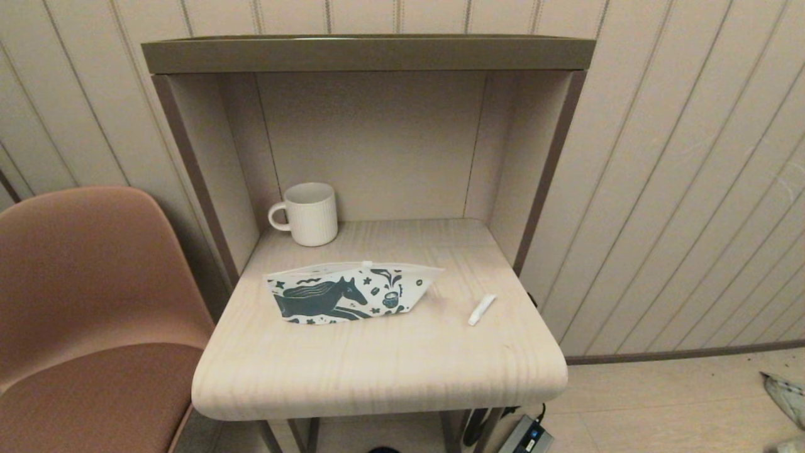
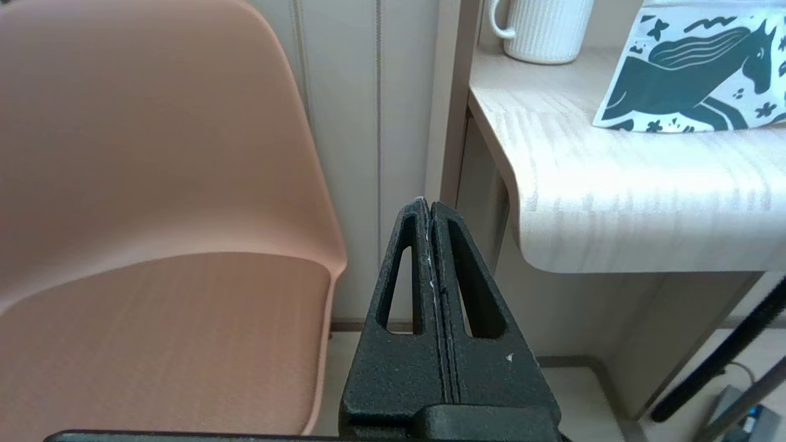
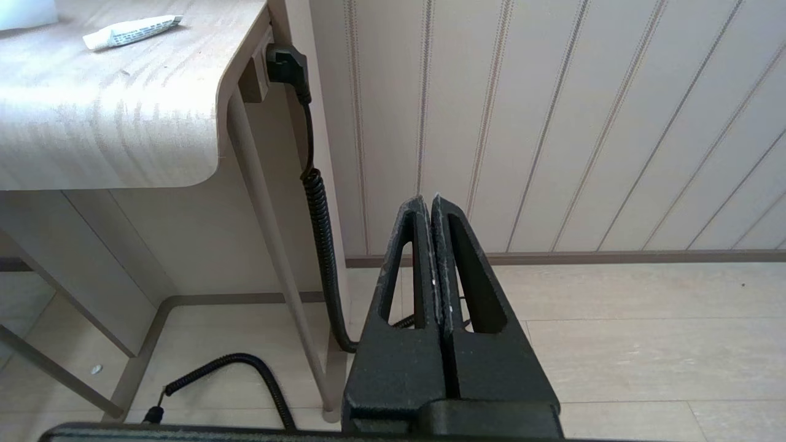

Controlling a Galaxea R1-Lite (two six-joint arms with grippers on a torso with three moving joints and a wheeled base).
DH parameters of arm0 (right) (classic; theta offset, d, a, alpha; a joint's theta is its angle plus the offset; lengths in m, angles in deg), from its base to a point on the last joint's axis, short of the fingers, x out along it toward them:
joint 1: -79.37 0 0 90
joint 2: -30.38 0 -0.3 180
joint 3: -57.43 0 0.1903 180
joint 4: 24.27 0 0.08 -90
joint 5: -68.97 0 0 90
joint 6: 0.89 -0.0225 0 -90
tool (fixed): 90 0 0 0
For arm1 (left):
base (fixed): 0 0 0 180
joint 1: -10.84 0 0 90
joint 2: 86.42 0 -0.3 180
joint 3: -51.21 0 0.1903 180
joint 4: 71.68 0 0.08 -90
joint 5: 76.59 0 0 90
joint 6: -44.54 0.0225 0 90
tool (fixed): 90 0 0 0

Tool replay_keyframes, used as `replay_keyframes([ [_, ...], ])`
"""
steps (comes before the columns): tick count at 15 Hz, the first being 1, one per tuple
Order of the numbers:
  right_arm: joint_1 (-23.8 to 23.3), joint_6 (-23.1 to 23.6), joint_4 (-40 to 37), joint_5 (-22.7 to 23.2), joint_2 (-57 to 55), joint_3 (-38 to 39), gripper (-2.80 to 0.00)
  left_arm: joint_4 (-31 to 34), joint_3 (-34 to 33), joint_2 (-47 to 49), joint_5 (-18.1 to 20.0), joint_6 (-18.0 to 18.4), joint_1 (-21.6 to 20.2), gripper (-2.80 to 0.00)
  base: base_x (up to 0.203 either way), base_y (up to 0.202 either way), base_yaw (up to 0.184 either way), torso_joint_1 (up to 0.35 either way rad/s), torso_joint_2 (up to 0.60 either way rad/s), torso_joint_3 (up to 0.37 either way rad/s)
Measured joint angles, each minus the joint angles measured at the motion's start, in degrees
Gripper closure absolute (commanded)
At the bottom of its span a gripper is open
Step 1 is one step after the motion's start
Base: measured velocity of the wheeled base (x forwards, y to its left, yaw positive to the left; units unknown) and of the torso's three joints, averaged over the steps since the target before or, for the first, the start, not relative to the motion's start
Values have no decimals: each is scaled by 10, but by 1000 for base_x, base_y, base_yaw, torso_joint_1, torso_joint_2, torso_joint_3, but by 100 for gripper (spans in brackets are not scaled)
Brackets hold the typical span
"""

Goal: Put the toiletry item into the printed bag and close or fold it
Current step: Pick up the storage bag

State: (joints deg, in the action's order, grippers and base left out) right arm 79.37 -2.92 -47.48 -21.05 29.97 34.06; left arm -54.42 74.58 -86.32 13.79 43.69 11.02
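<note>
I have both arms parked low and neither shows in the head view. The left gripper (image 2: 430,205) has its jaws pressed flat together with nothing between them, hanging below the table (image 2: 614,202) edge, between it and the chair (image 2: 153,184). The right gripper (image 3: 428,201) is the same, jaws together and empty, down beside the table's right corner, with a coiled cable (image 3: 319,215) dangling from a plug between it and the table leg. Up and ahead of the right jaws lies the tube (image 3: 132,32) flat on the top, well apart from them; above and ahead of the left jaws stands the bag (image 2: 694,73), propped upright, its top seam looking shut as far as I can tell. The mug (image 1: 311,214) sits behind the bag, near it. My worries from here: raising the right arm could snag that cable or clip the table's rounded lip. The tube is slim and lies flat, so a closing pinch may roll it toward the right edge and off. The bag is light and unanchored; prying its mouth with one gripper would likely tip it or shove it into the mug unless the other braces it.
</note>
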Motion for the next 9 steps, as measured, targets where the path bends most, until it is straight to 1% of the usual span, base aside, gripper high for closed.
replay_keyframes([
  [5,0,1,0,2,0,0,0,12,4,3,-4,22,0,0,0,0,0,7,1,0],
  [6,0,1,0,2,0,0,0,13,27,10,-5,20,0,0,0,0,0,0,0,0],
  [7,0,1,0,2,0,0,0,14,63,24,-5,15,0,0,0,0,0,0,0,0],
  [9,0,1,0,2,0,0,0,14,176,79,-1,4,12,0,0,0,0,0,0,0],
])
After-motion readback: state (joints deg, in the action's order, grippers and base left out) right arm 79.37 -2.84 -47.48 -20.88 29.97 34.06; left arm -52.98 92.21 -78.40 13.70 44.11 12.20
